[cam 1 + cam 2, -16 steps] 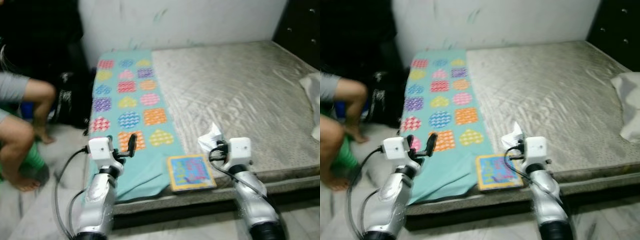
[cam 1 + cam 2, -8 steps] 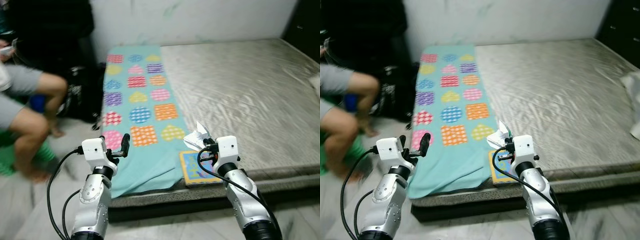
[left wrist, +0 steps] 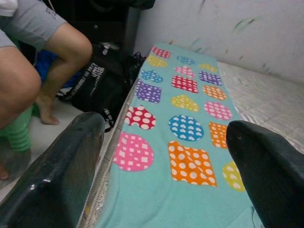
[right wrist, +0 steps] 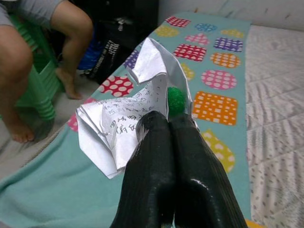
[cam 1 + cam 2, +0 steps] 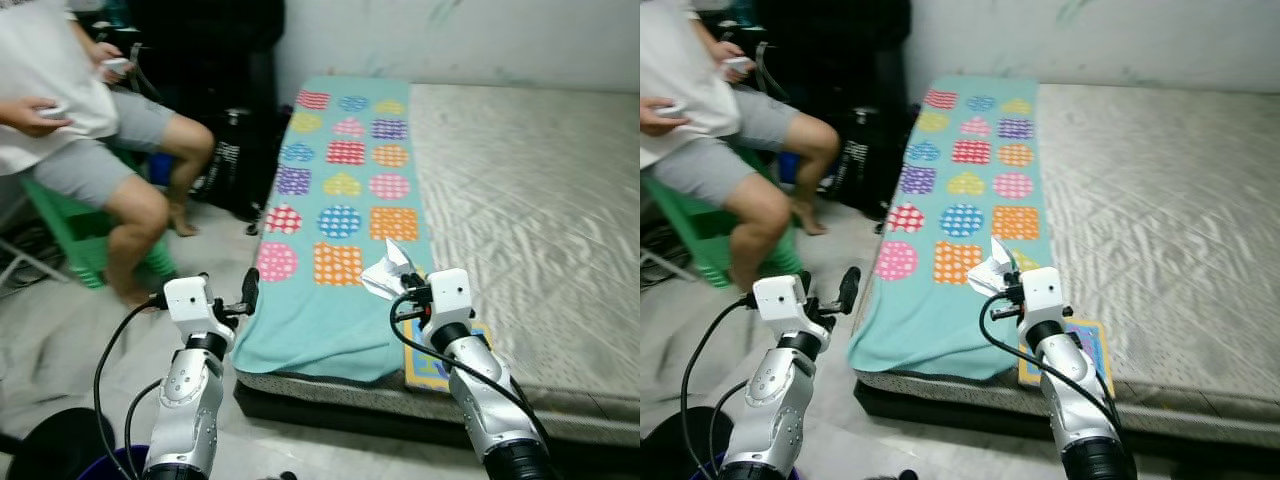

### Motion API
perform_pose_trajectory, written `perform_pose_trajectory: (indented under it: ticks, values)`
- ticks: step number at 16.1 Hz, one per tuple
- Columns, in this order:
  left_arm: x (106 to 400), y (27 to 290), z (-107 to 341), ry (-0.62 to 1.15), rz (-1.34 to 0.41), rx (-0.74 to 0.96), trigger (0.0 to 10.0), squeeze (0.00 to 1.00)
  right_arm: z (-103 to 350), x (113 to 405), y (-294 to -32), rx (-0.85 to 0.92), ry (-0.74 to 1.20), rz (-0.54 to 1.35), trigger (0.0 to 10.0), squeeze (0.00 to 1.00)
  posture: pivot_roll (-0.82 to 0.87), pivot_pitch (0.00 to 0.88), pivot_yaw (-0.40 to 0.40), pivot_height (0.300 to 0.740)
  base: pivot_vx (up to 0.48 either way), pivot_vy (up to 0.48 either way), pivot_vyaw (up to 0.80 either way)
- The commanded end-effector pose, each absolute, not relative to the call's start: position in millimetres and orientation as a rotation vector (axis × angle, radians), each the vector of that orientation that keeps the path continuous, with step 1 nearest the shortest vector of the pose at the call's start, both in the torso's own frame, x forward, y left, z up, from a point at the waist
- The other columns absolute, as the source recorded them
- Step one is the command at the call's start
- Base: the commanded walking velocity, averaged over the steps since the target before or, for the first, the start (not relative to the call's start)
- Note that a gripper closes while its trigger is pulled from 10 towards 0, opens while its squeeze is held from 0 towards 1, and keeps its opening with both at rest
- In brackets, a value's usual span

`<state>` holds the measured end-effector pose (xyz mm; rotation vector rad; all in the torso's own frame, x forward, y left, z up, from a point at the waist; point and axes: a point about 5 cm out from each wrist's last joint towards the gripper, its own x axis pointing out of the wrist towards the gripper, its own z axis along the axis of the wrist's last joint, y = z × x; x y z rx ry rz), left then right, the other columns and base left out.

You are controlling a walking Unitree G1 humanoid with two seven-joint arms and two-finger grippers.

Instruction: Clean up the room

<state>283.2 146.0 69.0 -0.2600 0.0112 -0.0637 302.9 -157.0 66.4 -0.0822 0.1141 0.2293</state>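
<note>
Two silver arms are raised in front of the bed (image 5: 560,200), and there is one of everything else that matters: one crumpled paper (image 4: 124,124), one teal blanket (image 5: 340,230), one picture book (image 5: 425,365), one black bag (image 5: 232,165) and one person (image 5: 70,120).

The bed is a low one with a bare grey quilted mattress, its head against a scuffed white wall. The blanket, patterned with dotted hearts, circles and squares in many colours, runs lengthwise along the side of the bed nearest the person and droops over the foot edge. The book lies flat at the foot edge of the bed, just beside the blanket. The bag sits on the pale floor against the side of the bed, and the person sits beyond it on a green stool (image 5: 85,235), bare feet on the floor.

The right gripper (image 4: 168,124) has its two black fingers pressed together on the paper, held in the air above the blanket near the book. The sheet is white with printed text, folded and creased, its long axis slanting up and away from the fingers toward the head of the bed; a small green blob shows in its fold.

The left gripper (image 3: 166,137) hovers just off the foot corner of the bed, fingers spread wide with nothing between them.
</note>
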Motion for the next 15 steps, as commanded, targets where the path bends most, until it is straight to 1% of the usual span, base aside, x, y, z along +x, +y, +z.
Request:
perform_pose_trajectory:
  ticks: [1,5,10,15]
  values:
    - [282.4,146.1,68.0,0.017,-0.062,-0.249,10.0,0.0,67.7,302.7,-154.7,-0.068,0.104,0.239,10.0,0.0,0.02,0.041,0.046,0.74,0.0,0.0,0.8]
    - [282.2,148.1,67.7,0.02,-0.047,-0.253,10.0,0.0,68.0,303.2,-150.3,-0.075,0.1,0.263,10.0,0.0,0.02,0.037,0.041,0.74,0.0,0.0,0.8]
    - [282.7,146.7,68.2,0.018,-0.051,-0.246,10.0,0.0,69.3,304.6,-150.7,-0.078,0.096,0.261,10.0,0.0,0.03,0.032,0.043,0.74,0.0,0.0,0.8]
    - [280.1,151.4,66.6,0.02,-0.041,-0.219,10.0,0.0,69.6,305.4,-148.0,-0.071,0.091,0.265,10.0,0.0,0.03,0.026,0.044,0.74,0.0,0.0,0.8]
